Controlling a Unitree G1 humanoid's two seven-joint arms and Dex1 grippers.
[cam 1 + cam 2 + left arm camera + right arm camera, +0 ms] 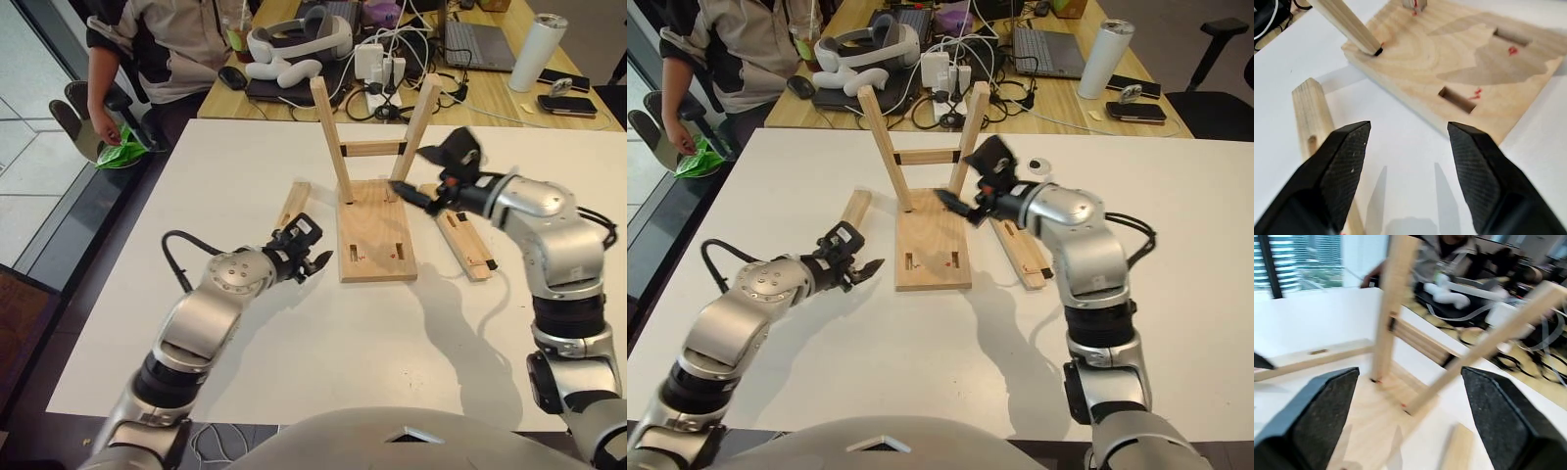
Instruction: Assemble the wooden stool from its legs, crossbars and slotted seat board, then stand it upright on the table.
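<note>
The slotted seat board (377,235) lay flat at the centre of the head view on the white table (323,362). Two legs (331,137) stood in its far slots, joined by a crossbar (373,149). A loose leg (293,204) lay just left of the board, and another wooden piece (463,243) lay to its right. The left gripper (315,260) hovered at the board's lower-left corner with its fingers spread. The right gripper (416,171) was also spread wide, beside the right-hand standing leg.
</note>
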